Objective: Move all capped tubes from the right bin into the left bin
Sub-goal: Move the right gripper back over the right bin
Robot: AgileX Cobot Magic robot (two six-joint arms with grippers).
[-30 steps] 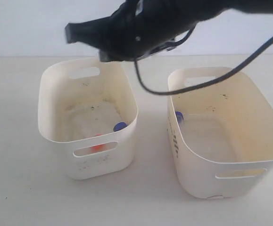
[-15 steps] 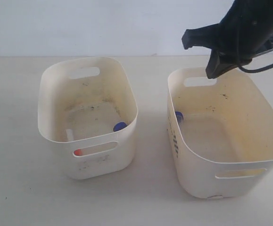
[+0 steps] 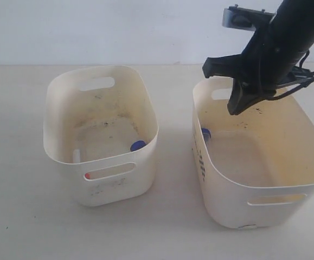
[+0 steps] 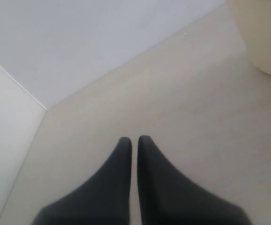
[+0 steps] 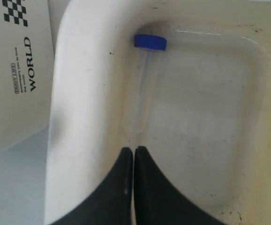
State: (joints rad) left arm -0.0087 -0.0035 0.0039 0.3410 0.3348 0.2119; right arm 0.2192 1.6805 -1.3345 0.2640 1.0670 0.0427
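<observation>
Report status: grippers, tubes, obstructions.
Both shut, empty: right gripper above right bin, left gripper over the table. One blue-capped tube in right bin, lying against its wall. Nothing covering it.

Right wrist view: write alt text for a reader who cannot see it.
A clear, blue-capped tube lies inside the right bin, along its wall. Two dark fingers, closed together, point toward it.
</observation>
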